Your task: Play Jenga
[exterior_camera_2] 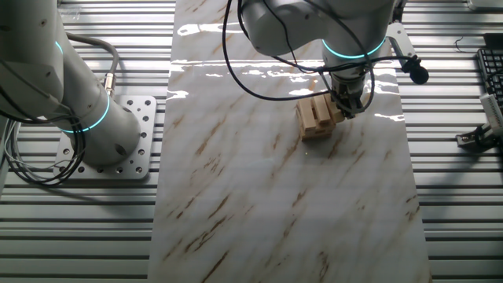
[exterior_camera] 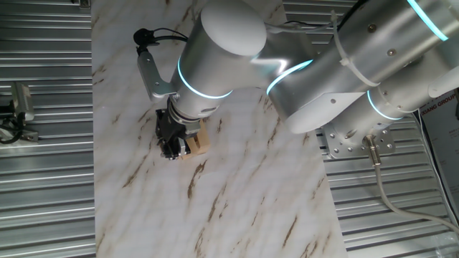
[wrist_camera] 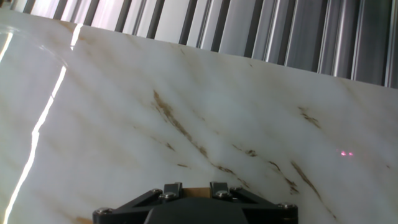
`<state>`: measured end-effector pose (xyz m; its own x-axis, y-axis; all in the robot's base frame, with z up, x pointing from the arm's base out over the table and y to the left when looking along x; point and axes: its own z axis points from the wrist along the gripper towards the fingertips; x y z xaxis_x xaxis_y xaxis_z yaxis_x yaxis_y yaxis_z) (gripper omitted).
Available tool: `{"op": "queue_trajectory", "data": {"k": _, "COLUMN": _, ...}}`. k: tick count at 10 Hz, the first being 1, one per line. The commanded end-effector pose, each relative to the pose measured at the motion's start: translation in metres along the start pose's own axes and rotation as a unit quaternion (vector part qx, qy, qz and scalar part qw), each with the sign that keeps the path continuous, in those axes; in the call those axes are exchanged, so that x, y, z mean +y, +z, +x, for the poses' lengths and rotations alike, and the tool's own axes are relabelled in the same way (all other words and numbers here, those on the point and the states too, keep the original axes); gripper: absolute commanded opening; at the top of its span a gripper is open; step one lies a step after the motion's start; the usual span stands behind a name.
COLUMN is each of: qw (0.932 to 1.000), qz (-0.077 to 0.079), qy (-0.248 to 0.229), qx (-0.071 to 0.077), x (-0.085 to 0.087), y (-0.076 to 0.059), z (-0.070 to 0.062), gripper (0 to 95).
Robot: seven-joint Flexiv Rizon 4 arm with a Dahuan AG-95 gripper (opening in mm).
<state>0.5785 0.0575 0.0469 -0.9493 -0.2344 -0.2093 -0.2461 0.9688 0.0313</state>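
— Marble-look board (exterior_camera: 237, 201), white with brown veins, lies on ribbed metal; what stands on it?

— One low Jenga stack (exterior_camera_2: 317, 118), pale tan wood, plain faces, no print that I can see. In one fixed view only its corner (exterior_camera: 201, 141) shows beside the black gripper (exterior_camera: 172, 147). From the other side it sits near the far right part of the board, with slots between its blocks.

— And the gripper?

— Down at the stack, right against its far side (exterior_camera_2: 350, 102). Whether the fingers are apart, together or clamped on a block, I cannot tell; they show only small and dark in both fixed views.

— Does the hand view help?

— Little. It shows the black gripper body (wrist_camera: 196, 205) at the bottom edge, with a thin strip of tan wood just past it, then bare board and a small pink light spot (wrist_camera: 346, 154) to the right.

— Any writing?

— White letters on a dark panel (exterior_camera: 439, 109) at the right edge, cut off; the part showing looks like "GROUP". Nothing legible on the arm (exterior_camera: 337, 64), only its cyan light rings. A black keyboard (exterior_camera_2: 490, 75) sits at the right edge of the other view, its keys too small to read
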Motion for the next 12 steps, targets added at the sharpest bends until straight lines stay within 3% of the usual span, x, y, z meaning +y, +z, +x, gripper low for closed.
{"op": "queue_trajectory", "data": {"k": 1, "qw": 1.0000, "qz": 0.000, "qy": 0.000, "qx": 0.002, "x": -0.0002, "y": 0.0004, "z": -0.0011, "gripper": 0.0}}
{"op": "queue_trajectory", "data": {"k": 12, "qw": 1.0000, "qz": -0.001, "qy": 0.001, "qx": 0.006, "x": -0.0002, "y": -0.0001, "z": -0.0068, "gripper": 0.0}}
